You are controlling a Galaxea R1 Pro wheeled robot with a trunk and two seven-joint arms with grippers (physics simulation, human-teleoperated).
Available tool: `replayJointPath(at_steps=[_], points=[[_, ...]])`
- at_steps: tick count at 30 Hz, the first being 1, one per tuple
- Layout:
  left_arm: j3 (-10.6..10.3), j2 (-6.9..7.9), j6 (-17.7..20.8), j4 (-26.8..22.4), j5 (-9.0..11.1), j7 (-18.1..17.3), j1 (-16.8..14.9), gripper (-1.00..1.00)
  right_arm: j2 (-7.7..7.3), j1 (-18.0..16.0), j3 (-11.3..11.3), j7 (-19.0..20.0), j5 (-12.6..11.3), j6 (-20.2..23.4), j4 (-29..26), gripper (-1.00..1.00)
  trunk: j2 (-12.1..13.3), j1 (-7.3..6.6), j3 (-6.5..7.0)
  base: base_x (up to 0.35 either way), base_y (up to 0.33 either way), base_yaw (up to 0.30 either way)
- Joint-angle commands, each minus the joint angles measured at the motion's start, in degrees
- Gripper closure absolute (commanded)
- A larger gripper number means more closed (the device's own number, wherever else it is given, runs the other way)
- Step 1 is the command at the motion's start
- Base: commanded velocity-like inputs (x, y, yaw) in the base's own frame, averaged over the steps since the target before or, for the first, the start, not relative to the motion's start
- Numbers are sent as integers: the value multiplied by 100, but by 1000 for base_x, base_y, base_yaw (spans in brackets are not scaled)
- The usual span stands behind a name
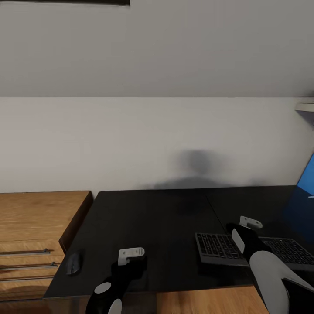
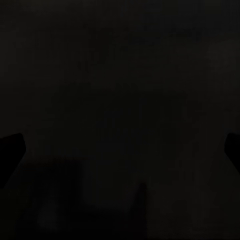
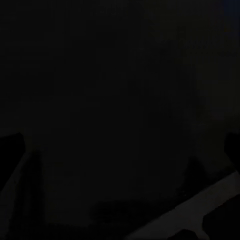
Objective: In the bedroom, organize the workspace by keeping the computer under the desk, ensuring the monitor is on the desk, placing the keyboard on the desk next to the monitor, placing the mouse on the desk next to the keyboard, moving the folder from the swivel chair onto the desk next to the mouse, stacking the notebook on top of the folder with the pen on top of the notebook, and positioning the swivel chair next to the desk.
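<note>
Left gripper (image 1: 131,254), jaw state unreadable, hovers over black desk (image 1: 165,226); mouse (image 1: 73,263) sits just off its outer left side at desk's edge, well apart from keyboard (image 1: 222,248) under farther right gripper (image 1: 249,223)

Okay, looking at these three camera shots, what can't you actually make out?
- Monitor: cut off by the head view's right edge; just a blue sliver shows.
- Keyboard: the right arm covers its middle in the head view.
- Left end effector and right end effector: seen from behind in the head view, open or shut unclear.
- Both wrist views: too dark to identify anything.
- Mouse: small and dark against the black desk; details unreadable.
</note>
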Motion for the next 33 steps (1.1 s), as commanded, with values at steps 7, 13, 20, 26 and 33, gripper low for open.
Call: replayJointPath(at_steps=[7,13,20,26,33], points=[[-6,1,15,-7,60,55,-3,-100,15,0,-53,8,-19,33,153,-100,-3,0,-7,-46,3,0],[-6,1,15,-7,67,55,-4,-100,21,-2,-53,97,-19,33,161,-100,-3,0,-7,-72,0,0],[-7,1,15,-7,69,55,-7,-100,31,-1,-53,166,-19,33,161,-100,-3,0,-7,-5,0,0],[-5,1,15,-7,69,55,-4,-100,330,0,-45,150,29,-240,128,-100,-3,0,-7,0,0,0],[-3,1,15,0,61,55,-5,-100,464,0,22,149,153,-521,130,-100,-3,0,-7,0,0,0]])
